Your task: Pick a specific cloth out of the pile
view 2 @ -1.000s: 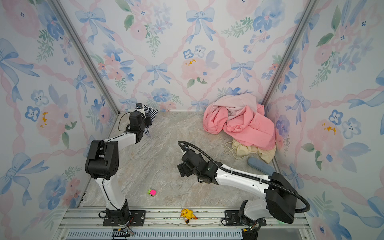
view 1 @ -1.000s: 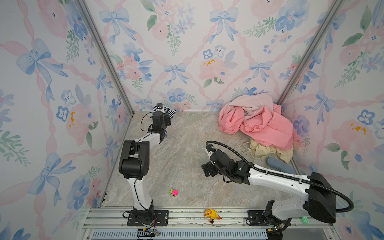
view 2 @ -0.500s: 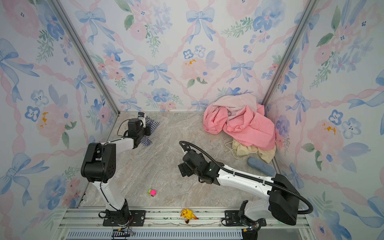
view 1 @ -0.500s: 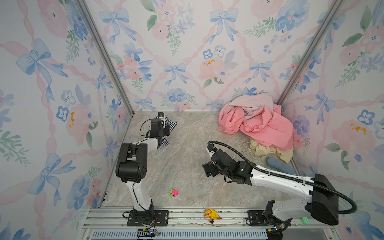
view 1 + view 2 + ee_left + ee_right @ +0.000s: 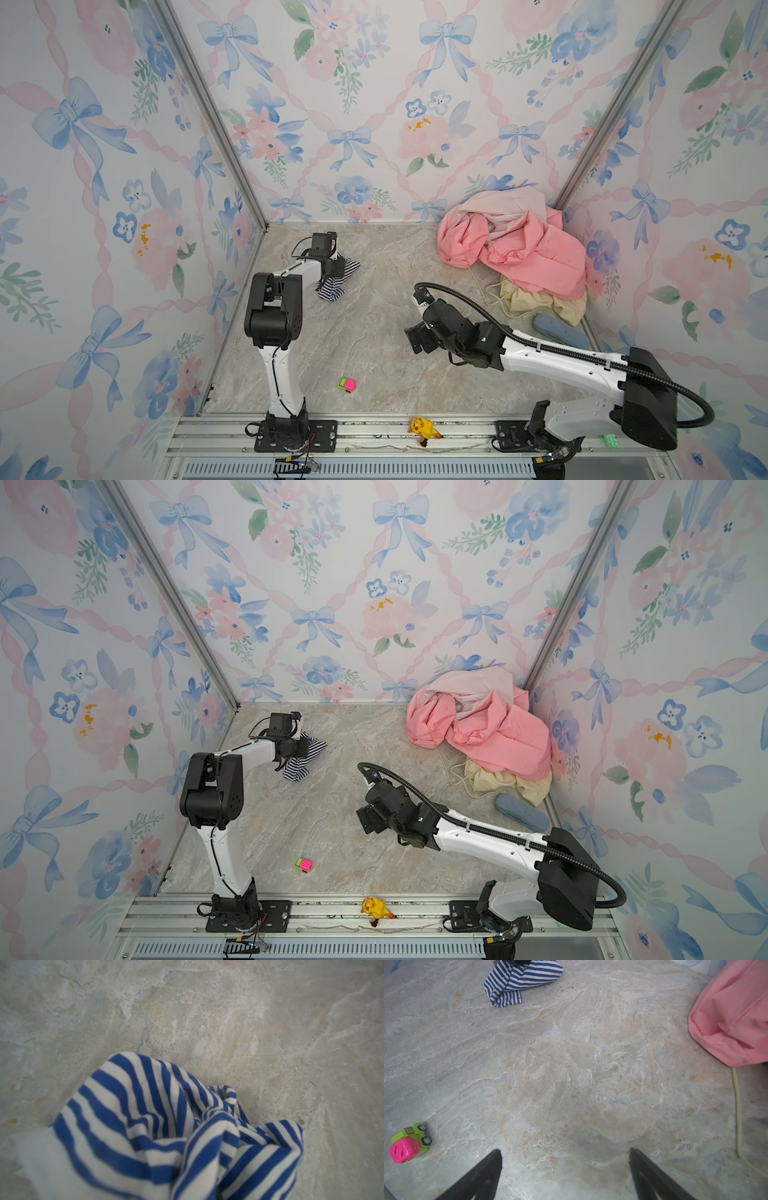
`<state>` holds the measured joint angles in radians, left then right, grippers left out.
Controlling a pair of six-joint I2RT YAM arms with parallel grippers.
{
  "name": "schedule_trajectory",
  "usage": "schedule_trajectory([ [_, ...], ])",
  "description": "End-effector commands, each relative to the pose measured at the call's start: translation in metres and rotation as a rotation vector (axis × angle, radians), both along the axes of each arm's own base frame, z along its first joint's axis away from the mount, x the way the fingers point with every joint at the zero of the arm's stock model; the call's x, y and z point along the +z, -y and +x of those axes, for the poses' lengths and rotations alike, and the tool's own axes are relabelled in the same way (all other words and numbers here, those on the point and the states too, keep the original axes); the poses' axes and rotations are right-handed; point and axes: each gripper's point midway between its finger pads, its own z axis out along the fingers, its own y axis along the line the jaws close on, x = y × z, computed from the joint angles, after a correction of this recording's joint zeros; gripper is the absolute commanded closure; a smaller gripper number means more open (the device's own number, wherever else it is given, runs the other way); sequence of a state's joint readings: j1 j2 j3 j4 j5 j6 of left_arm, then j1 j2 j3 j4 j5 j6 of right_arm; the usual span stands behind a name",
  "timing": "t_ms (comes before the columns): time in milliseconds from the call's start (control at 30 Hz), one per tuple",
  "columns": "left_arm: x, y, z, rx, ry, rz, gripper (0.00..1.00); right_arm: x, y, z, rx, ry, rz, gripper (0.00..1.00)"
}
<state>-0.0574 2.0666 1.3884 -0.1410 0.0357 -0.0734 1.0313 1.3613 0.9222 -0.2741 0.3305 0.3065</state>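
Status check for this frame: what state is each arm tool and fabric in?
left tool: shut on the striped cloth.
striped cloth: bunched, lower end touching the table, apart from the pile.
pile: heaped in the far right corner, untouched.
right tool: open, empty, over bare table.

arms: 2; left arm (image 5: 272,316) at 7 o'clock, right arm (image 5: 561,359) at 5 o'clock
table (image 5: 374,332): 1
striped cloth (image 5: 331,287): 1, navy and white, at 10 o'clock
pile (image 5: 515,249): 1, at 2 o'clock
cloths visible in the pile: 3; salmon-pink cloth (image 5: 548,266) 1, pale pink cloth (image 5: 507,203) 1, cream-yellow cloth (image 5: 540,305) 1
drawstring (image 5: 737,1105): 1
cloths in all: 4
blue-grey oblong (image 5: 559,330): 1, at 4 o'clock
toy car (image 5: 347,384): 1, green and pink, at 7 o'clock
front rail (image 5: 374,432): 1
yellow figure (image 5: 424,428): 1, on the rail, 6 o'clock
small green block (image 5: 609,440): 1, at 5 o'clock
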Motion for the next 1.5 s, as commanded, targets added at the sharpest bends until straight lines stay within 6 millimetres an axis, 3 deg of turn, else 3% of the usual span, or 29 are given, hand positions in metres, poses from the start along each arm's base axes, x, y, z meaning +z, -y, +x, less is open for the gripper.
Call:
schedule_trajectory([
  [0,-0.028,-0.03,-0.015,0.084,-0.148,-0.011,1.0,0.007,0.002,-0.001,0.0,0.023,-0.008,0.03],
  [233,-0.039,-0.068,-0.003,0.181,-0.175,-0.001,1.0,0.006,0.004,0.003,-0.017,0.025,-0.017,0.03],
  [433,-0.036,-0.062,0.0,0.152,-0.167,-0.037,1.0,0.01,0.004,0.005,-0.02,0.032,-0.013,0.03],
  [567,-0.022,-0.058,0.002,0.134,-0.139,-0.059,1.0,0.013,0.005,0.008,-0.023,0.04,-0.011,0.03],
  [633,-0.009,-0.056,0.003,0.126,-0.115,-0.067,0.86,0.015,0.005,0.009,-0.021,0.042,-0.01,0.03],
  [733,0.014,-0.054,0.006,0.123,-0.07,-0.082,0.51,0.018,0.006,0.01,-0.022,0.047,0.0,0.03],
  [767,0.023,-0.054,0.006,0.126,-0.053,-0.083,0.31,0.02,0.007,0.01,-0.025,0.051,0.008,0.03],
  [800,0.031,-0.054,0.006,0.127,-0.037,-0.084,0.03,0.02,0.008,0.01,-0.029,0.053,0.013,0.03],
  [1267,0.138,-0.052,-0.012,0.142,0.172,-0.113,0.02,0.039,0.017,0.025,-0.035,0.072,0.083,0.03],
  [1400,0.191,-0.05,-0.038,0.161,0.278,-0.144,0.02,0.052,0.028,0.032,-0.046,0.071,0.131,0.03],
  [1467,0.222,-0.051,-0.064,0.191,0.361,-0.157,0.02,0.061,0.043,0.038,-0.072,0.074,0.176,0.03],
])
